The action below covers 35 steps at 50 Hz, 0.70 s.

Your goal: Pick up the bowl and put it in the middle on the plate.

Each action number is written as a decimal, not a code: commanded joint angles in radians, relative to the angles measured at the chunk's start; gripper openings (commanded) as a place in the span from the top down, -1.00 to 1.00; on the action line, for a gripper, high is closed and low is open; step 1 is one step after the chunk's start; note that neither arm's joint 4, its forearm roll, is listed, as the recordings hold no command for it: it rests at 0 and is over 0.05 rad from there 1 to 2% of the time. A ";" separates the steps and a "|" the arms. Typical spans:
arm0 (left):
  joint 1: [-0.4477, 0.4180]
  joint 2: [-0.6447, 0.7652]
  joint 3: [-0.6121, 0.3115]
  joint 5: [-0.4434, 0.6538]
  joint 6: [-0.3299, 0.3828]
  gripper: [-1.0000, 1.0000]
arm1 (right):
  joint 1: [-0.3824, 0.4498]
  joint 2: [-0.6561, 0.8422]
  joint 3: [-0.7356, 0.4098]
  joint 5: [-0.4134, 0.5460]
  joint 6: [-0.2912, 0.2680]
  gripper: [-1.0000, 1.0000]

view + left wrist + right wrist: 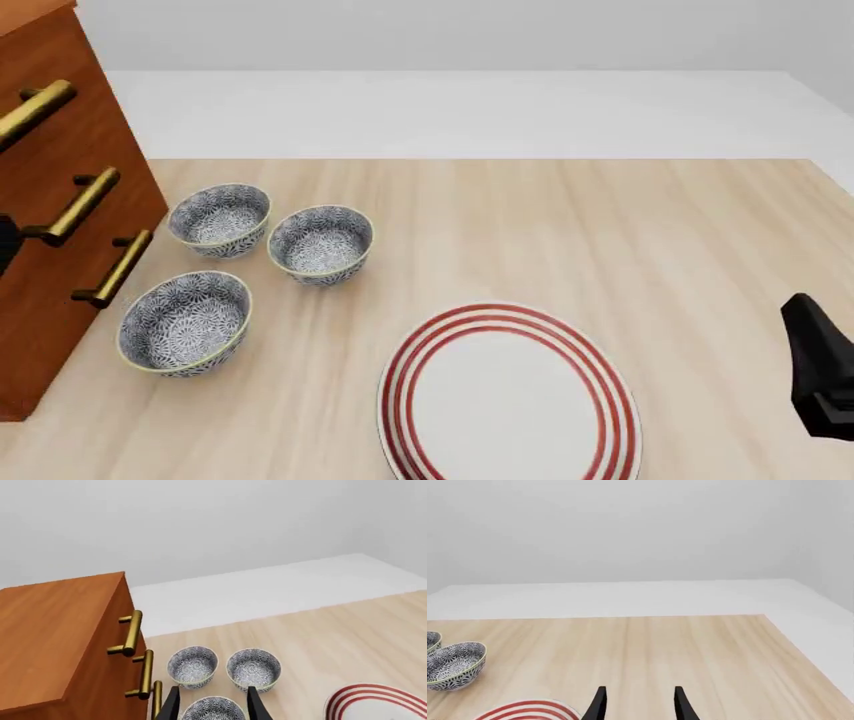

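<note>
Three patterned bowls sit in a cluster on the pale wooden bench (pixel 601 220) beside an orange-brown cabinet (pixel 54 200) with brass handles (pixel 80 205), two side by side farther back and the bowl (pixel 184 322) nearest the camera standing alone just in front of them, upright and apart from its neighbours. The far left bowl (pixel 220 217) and the far right bowl (pixel 320 243) nearly touch each other. The plate (pixel 507 395), white with red rings, lies flat on the bench to the right of the bowls, nothing on it. The left gripper (pixel 212 702) hovers over the nearest bowl with its jaws spread, one finger on either side of the rim in the left wrist view, gripping nothing. The right gripper (pixel 638 702) hangs over bare wood near the plate's edge, its jaws likewise spread and holding nothing; only a dark part of that arm shows at the front view's right edge
</note>
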 commanded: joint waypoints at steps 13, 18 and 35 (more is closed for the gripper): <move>-0.135 0.233 -0.131 0.074 0.147 -1.00 | 0.001 -0.011 0.000 0.007 -0.010 -1.00; -0.144 0.283 -0.143 0.062 0.211 -1.00 | -0.001 0.005 0.000 -0.001 0.012 -1.00; -0.167 0.471 -0.189 0.012 0.191 -1.00 | 0.001 -0.009 0.000 0.006 -0.009 -1.00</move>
